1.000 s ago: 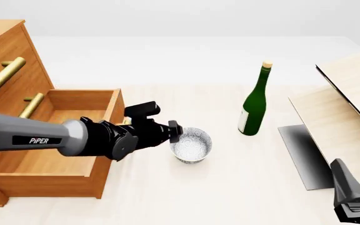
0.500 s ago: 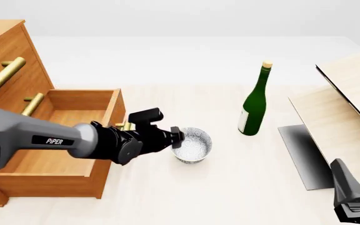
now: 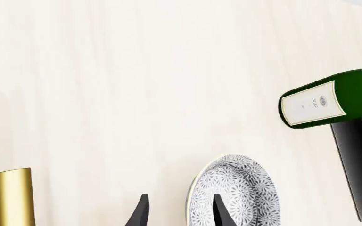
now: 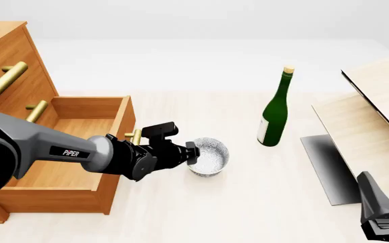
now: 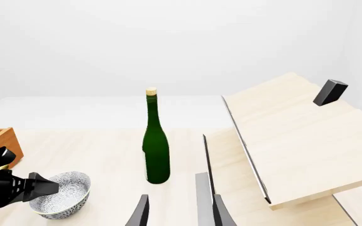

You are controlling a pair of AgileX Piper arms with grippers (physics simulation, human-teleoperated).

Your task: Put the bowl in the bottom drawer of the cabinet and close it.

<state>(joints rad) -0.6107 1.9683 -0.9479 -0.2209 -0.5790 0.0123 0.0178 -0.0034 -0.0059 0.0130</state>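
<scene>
**Left pincer at bowl rim, grip not yet closed**

Left wrist view: left gripper (image 3: 177, 212) spread apart, two dark fingertips (image 3: 141, 213) low in frame. One finger sits over the rim of the speckled bowl (image 3: 234, 195), the other just outside the wall, so rim wall between them; contact not confirmable here. Bowl on the pale table (image 3: 105, 84), just ahead of the pincer. Green wine bottle (image 3: 332, 101) well beyond the bowl, off to one side. Brass drawer handle (image 3: 11, 195) on the opposite side of the pincer from the bowl.

Front view: left gripper (image 4: 192, 152) reaching sideways from over the open bottom drawer (image 4: 52, 157), wrist roughly level, fingers at the bowl's (image 4: 208, 156) near rim. Bowl upright on the table, just beside the drawer front, outside the cabinet (image 4: 5, 66). Right gripper (image 4: 384, 212) parked far from the bowl, low at the frame edge.

Right wrist view: right gripper (image 5: 176, 211) fingers apart, holding nothing; bottle (image 5: 156, 146) ahead, bowl (image 5: 61, 194) off to the side with left pincer tip at its rim. Pale boards (image 5: 294, 136) on the other side.

Handling judgement: looks rigid, glazed, light, likely slippery and chippable. Best pinched across the rim wall, one finger inside, one outside; firm squeeze, level lift to avoid tipping.
</scene>
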